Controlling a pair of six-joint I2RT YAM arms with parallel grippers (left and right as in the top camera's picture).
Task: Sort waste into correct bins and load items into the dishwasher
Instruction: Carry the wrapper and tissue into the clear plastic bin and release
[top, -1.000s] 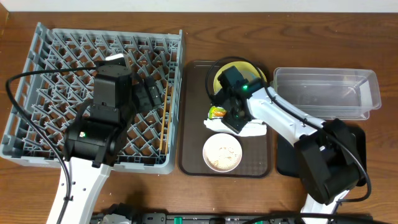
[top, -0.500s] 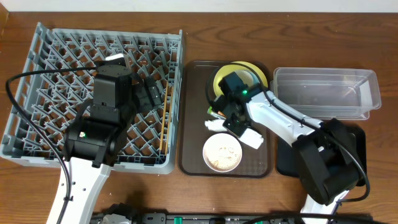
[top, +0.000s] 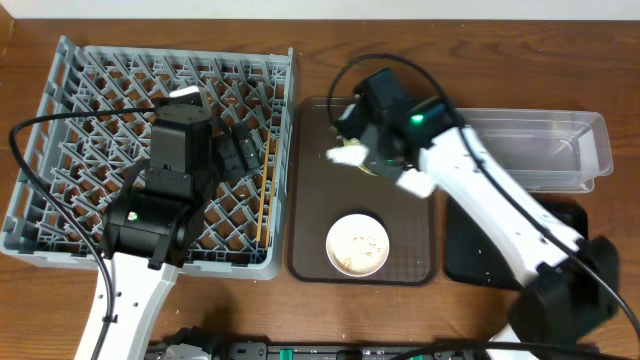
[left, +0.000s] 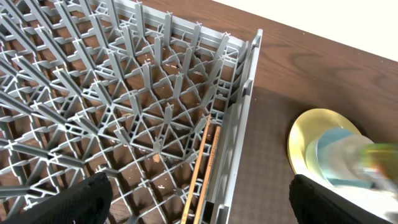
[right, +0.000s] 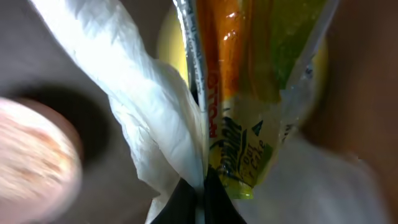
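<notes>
Right gripper (right: 196, 198) pinched closed on green-and-orange snack wrapper (right: 249, 93) and crumpled white paper napkin (right: 143, 106), above dark brown serving tray (top: 310, 230), toward desk's far edge. Left gripper (left: 205, 196) spread wide over grey plastic dish rack (left: 155, 93), desk's left side.

The table (top: 320, 55) bears rack (top: 90, 130), serving tray (top: 310, 200), tub (top: 545, 150), black tray (top: 462, 258).

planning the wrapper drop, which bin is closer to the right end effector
The clear tub, level with the right end effector; the black tray lies further, partly under the arm.
</notes>
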